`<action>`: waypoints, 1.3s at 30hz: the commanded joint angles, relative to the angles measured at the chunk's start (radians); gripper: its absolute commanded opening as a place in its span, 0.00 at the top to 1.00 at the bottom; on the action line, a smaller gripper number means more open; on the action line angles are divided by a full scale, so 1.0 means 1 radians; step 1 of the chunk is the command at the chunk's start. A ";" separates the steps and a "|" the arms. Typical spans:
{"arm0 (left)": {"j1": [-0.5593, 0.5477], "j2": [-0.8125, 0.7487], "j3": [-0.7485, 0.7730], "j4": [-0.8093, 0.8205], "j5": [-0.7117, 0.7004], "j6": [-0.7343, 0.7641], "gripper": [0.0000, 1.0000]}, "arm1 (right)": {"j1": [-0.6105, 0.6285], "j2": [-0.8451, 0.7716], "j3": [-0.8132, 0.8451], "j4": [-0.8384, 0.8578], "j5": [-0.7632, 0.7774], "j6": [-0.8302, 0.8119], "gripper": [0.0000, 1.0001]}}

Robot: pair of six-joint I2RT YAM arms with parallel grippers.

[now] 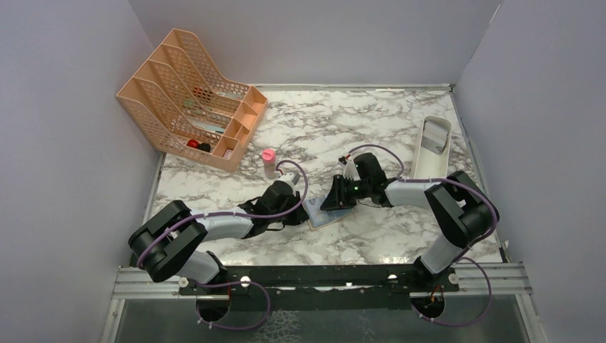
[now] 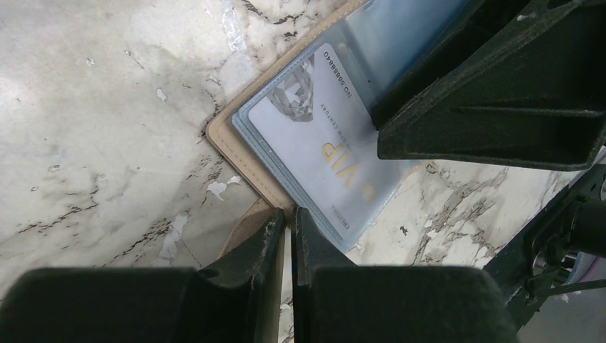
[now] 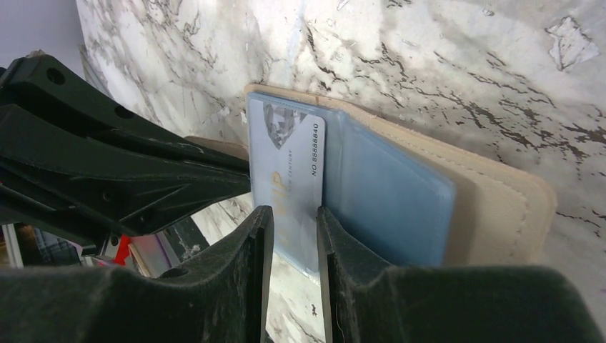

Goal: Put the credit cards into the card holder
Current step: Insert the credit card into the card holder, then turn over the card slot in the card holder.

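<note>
Left gripper pinches the tan edge of the wallet, fingers nearly closed. Right gripper hangs over the silver card, fingers apart (card sits under a clear sleeve).

Marble table bears rack, tray, pink-capped bottle.

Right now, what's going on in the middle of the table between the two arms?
Both arms meet over the card holder, which lies open on the marble table. The left pincer is pinched shut on the holder's tan edge, apparently steadying it. The right pincer, jaws slightly apart, sits at the near end of a silver VIP card. That card appears tucked into the holder's clear blue sleeve; whether it is fully seated is hard to tell.
</note>
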 commanded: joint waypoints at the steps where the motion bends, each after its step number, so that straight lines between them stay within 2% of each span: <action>1: -0.008 0.005 0.013 -0.043 0.012 0.005 0.88 | 0.019 0.011 -0.020 0.115 -0.107 0.054 0.67; 5: -0.008 -0.025 0.028 -0.079 0.004 0.005 0.88 | 0.019 -0.009 -0.005 0.084 -0.100 0.027 0.67; 10: -0.008 -0.096 0.044 -0.133 -0.003 0.008 0.87 | 0.018 -0.105 0.076 -0.168 0.068 -0.072 0.64; 14: -0.008 -0.133 0.057 -0.157 -0.017 0.014 0.85 | 0.018 -0.177 0.103 -0.262 0.200 -0.117 0.61; 19: -0.009 -0.107 0.076 -0.135 0.000 0.018 0.85 | 0.017 -0.226 0.113 -0.346 0.340 -0.154 0.57; 27: -0.008 0.003 0.093 -0.086 0.013 0.022 0.85 | -0.001 -0.193 0.117 -0.361 0.389 -0.186 0.52; 39: -0.008 0.022 0.069 -0.073 -0.016 0.023 0.85 | -0.003 -0.120 0.089 -0.311 0.421 -0.192 0.53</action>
